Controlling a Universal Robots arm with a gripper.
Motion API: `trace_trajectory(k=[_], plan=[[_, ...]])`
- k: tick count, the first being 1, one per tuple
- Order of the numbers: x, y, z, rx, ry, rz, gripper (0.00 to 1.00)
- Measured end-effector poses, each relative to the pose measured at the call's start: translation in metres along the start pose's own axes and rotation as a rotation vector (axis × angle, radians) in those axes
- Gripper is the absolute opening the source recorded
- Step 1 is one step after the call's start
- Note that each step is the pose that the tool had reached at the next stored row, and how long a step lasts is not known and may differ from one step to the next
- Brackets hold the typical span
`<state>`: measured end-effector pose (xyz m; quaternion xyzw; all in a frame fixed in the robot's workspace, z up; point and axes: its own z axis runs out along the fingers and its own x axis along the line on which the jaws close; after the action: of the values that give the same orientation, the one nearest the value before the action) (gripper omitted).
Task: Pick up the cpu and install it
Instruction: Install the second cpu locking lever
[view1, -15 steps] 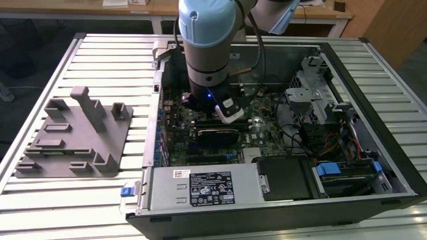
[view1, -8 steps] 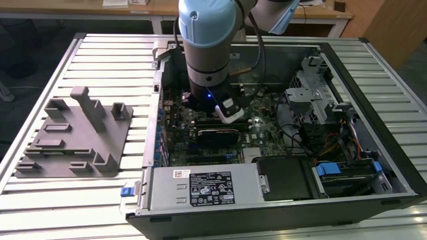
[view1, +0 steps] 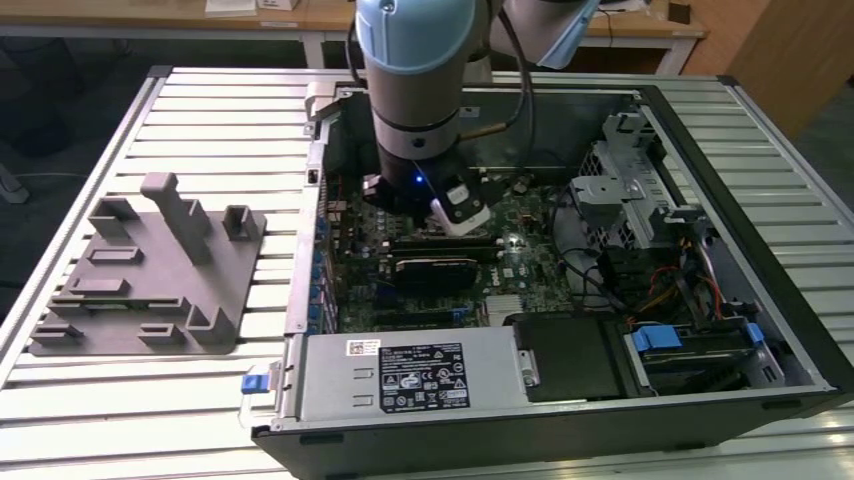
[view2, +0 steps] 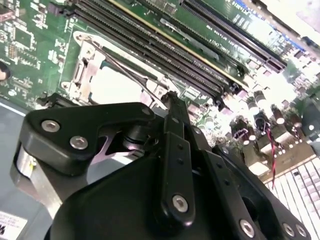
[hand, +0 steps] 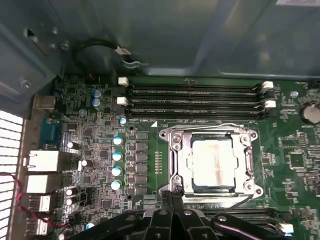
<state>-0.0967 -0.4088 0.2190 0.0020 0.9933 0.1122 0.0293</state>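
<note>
Item one, exterior view: we are logging the gripper (view1: 455, 217) as it is hanging at the end of the arm (view1: 416, 80), reaching down inside the open computer case (view1: 694, 405). The motherboard (view1: 534, 262) is lying directly beneath the gripper. The grey fixture tray (view1: 147, 280) is sitting well apart from the gripper, outside the case, on the slatted table (view1: 200, 110) toward the exterior view's left. The power supply (view1: 400, 375) is lying in the case's near corner, apart from the gripper.

Item two, second wrist view: we are noting the gripper (view2: 170, 98) with its black fingers (view2: 175, 150) drawn together, nothing showing between them. The cpu (view2: 112, 86) is showing as a pale square just beyond the fingertips, seated in the socket frame (view2: 82, 75). The memory slots (view2: 165, 50) are running past the socket on the side away from the gripper.

Item three, first wrist view: we are recording the gripper (hand: 172, 194) clenched on nothing, its tips meeting at the socket frame (hand: 175, 150), by the frame's nearest corner. The cpu (hand: 212, 165) is lying flat inside that frame, its silver-grey top facing up, just beside the tips and not gripped by them. The memory slots (hand: 195, 100) are lying beyond the cpu, farther from the gripper. We cannot tell whether the tips are touching the frame or hovering over it.
</note>
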Motion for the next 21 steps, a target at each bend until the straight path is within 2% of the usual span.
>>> trace_trajectory(k=[11,16,21], plan=[[-0.0014,0.0053,-0.0231,-0.0001,0.0,0.0,0.11],[-0.0018,0.0066,-0.0289,0.0003,0.0001,0.0,0.11],[-0.006,0.0067,-0.0288,0.0157,-0.0002,0.001,0.11]])
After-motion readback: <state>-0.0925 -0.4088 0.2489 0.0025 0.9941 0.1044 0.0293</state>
